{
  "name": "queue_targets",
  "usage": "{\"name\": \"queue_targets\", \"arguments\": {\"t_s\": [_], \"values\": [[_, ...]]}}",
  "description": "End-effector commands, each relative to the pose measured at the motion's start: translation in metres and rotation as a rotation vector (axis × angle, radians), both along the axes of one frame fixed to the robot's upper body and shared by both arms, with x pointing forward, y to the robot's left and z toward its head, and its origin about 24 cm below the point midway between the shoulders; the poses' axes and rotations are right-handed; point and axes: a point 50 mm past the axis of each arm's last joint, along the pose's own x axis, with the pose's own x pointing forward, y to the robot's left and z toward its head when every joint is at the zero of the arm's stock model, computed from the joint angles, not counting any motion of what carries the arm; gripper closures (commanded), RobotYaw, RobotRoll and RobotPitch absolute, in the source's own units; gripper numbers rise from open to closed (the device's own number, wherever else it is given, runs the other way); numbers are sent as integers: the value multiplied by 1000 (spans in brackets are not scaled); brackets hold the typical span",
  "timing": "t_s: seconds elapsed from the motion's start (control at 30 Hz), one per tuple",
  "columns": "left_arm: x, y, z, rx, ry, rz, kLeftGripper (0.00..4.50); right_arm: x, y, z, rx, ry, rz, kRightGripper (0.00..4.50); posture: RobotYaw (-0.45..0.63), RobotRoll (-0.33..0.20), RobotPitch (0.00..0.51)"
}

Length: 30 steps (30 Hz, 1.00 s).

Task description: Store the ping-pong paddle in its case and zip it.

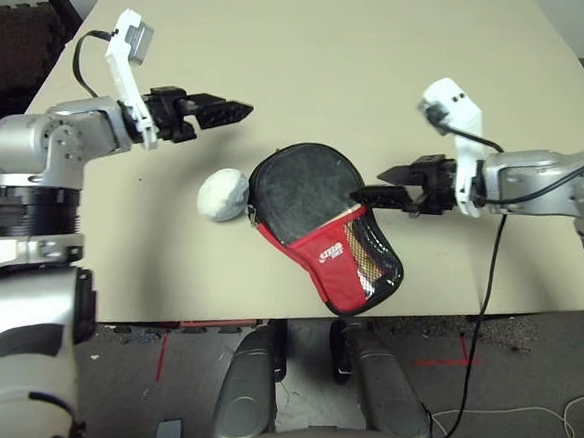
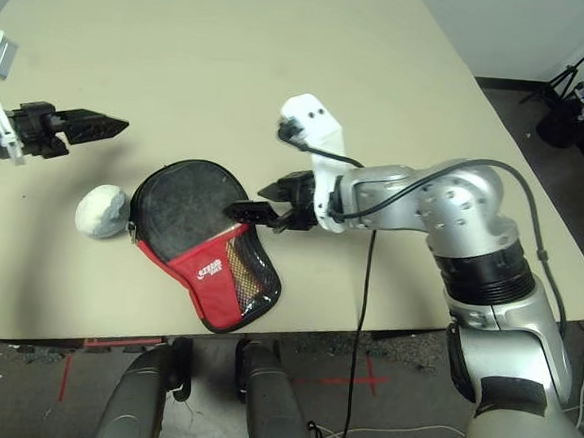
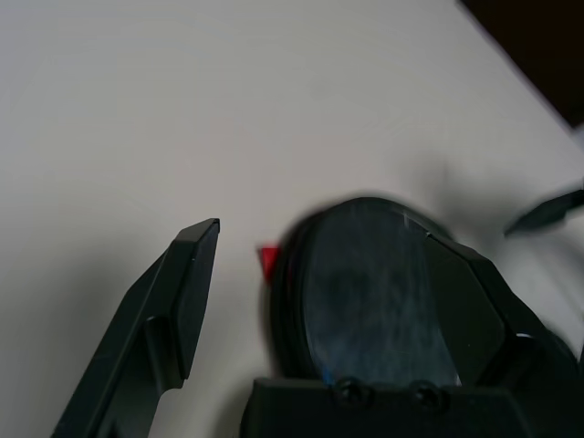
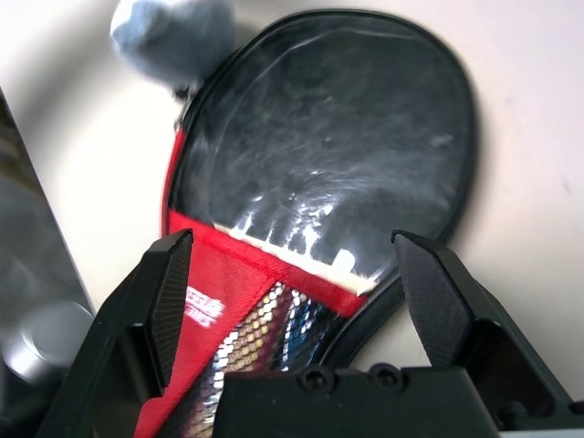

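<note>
The ping-pong paddle (image 1: 299, 194) lies on the counter (image 1: 334, 52) with its handle already inside the case (image 1: 344, 258), and the round black face is covered. The right claw (image 4: 306, 274) hovers wide open and empty just beside the case rim, and the left claw (image 1: 219, 109), also open and empty, hangs well apart from the case. To do this step well, I think one claw should press the case while the other pulls the zip.

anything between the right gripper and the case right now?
Nothing visible. The right gripper hangs open right at the case, which lies flat on the table holding the paddle. The pale lump sits at the case's far side, out of the path.
</note>
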Motion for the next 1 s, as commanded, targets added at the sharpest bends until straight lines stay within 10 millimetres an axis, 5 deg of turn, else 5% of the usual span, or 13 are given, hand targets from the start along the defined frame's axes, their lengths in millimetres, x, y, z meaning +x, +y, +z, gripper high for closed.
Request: {"name": "queue_targets", "arguments": {"t_s": [0.03,0.47,0.7,1.0], "values": [[-9,0,-3,50,48,-56,0,3,9,-10,-38,-20,85,21,-63,0,233],[-43,14,-8,313,181,-212,0,8,17,-25,-150,-11,223,21,-21,0,237],[-37,26,-27,491,140,-251,0,12,24,-26,-154,-7,231,21,-22,0,238],[-38,16,-54,542,148,-384,0,12,23,-27,-170,-4,221,21,-34,0,241]]}}
